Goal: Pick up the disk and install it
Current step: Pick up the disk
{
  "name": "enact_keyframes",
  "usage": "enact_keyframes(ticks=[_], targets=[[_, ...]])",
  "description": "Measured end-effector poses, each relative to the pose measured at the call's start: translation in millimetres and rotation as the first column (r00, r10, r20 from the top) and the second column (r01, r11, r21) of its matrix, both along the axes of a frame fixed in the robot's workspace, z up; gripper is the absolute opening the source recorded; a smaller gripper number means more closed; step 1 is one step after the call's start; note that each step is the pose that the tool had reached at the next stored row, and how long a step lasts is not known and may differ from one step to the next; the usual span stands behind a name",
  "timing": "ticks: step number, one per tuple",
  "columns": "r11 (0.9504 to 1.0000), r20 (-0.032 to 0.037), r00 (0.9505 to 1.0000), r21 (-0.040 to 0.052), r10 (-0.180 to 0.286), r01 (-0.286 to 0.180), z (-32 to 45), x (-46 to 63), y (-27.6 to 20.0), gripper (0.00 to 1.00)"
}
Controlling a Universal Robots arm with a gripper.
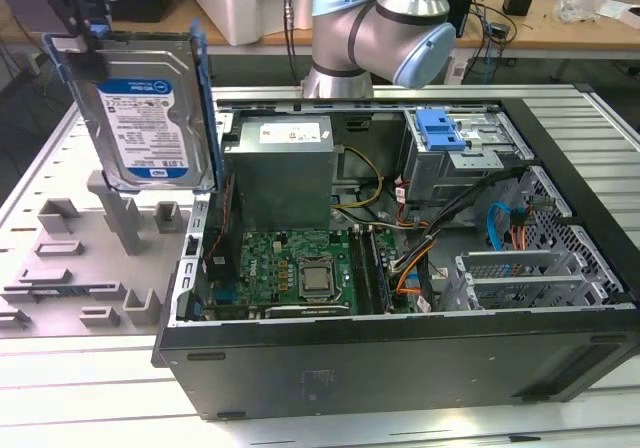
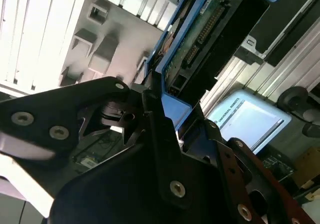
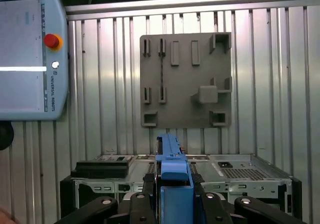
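Disk (image 1: 143, 118) in gripper (image 3: 172, 189), label (image 1: 150, 133) facing exterior view

We see our arm (image 1: 385, 28) bent at its blue-capped joints in the exterior view. Our gripper (image 3: 174, 196) presses its black fingers (image 3: 148, 204) against both sides of the disk (image 1: 150, 118), holding it upright in the air.

The disk (image 1: 145, 128) hangs above the fixture plate (image 1: 75, 268), at the exterior view's left of the computer case (image 1: 400, 358).
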State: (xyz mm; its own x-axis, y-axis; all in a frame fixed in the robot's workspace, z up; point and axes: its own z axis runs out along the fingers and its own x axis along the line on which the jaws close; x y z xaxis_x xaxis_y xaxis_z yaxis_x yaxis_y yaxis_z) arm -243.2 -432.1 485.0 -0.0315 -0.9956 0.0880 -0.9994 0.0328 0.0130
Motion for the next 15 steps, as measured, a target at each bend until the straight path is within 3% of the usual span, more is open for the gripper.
enact_keyframes(ticks=[6, 15], targets=[[1.0000, -0.0061, 1.0000, -0.0001, 0.000, 0.000, 0.5, 25.0, -3.0, 0.36], [1.0000, -0.0250, 0.9997, 0.0001, 0.000, 0.000, 2.4, 101.1, -11.0, 0.36]])
